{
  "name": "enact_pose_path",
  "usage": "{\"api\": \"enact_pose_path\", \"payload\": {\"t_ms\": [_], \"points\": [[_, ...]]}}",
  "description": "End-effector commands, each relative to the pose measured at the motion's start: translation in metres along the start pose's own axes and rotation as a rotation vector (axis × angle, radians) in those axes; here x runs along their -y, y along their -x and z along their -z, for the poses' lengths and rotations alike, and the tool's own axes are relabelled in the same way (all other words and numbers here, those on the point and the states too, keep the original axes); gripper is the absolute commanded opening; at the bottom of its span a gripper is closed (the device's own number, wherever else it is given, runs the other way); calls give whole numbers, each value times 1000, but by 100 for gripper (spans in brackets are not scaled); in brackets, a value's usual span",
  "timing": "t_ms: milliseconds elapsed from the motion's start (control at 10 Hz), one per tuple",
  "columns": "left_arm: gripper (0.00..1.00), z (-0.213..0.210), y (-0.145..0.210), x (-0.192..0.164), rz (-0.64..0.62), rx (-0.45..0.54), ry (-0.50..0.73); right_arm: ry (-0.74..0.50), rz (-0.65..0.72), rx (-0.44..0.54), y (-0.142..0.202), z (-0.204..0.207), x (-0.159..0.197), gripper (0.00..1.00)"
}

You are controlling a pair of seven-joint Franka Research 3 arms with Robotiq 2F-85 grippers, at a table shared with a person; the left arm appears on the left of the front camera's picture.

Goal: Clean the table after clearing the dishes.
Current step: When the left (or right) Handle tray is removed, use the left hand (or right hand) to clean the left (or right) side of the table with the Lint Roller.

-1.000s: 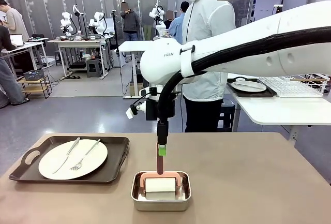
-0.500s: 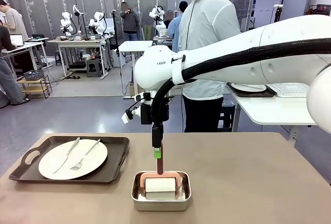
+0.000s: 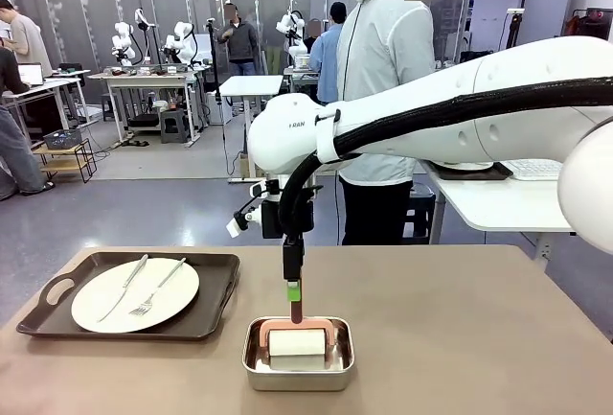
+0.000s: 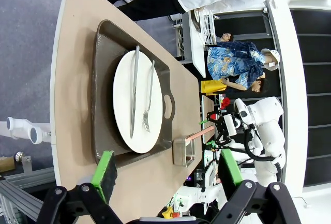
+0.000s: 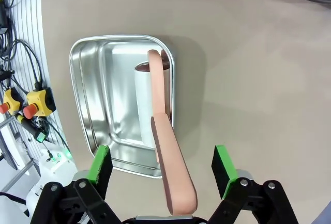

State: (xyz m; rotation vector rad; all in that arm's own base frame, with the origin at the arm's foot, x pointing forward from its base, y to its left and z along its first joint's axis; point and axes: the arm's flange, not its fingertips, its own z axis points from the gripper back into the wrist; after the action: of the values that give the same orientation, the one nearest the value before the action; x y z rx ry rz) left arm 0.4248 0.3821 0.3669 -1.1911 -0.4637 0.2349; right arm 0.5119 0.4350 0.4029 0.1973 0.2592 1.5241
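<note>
My right gripper [image 5: 161, 155] sits above the pan [image 5: 93, 105], spread around the roller handle [image 5: 173, 182] without pinching it. My left gripper [image 4: 168, 163] is spread, empty. Left of the pan, the plate [image 3: 134, 295] rests in its tray [image 3: 220, 281] on the table [image 3: 460, 338].

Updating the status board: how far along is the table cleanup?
Done: far tray looks parked on the side table. In hand: right gripper open around the pink roller handle, not yet gripping. Remaining: near tray with plate, fork and knife sits on the table; then wiping.
</note>
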Motion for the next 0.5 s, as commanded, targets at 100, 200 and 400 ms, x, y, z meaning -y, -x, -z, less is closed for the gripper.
{"api": "enact_pose_path", "payload": {"t_ms": [100, 200, 400], "points": [[100, -3, 2, 2, 7, 0, -5, -10, 24, -3, 2, 4, -1, 77], [100, -3, 2, 2, 7, 0, -5, -11, 23, -5, 2, 4, -1, 70], [100, -3, 2, 2, 7, 0, -5, -9, 25, 0, 3, 4, 0, 51]]}}
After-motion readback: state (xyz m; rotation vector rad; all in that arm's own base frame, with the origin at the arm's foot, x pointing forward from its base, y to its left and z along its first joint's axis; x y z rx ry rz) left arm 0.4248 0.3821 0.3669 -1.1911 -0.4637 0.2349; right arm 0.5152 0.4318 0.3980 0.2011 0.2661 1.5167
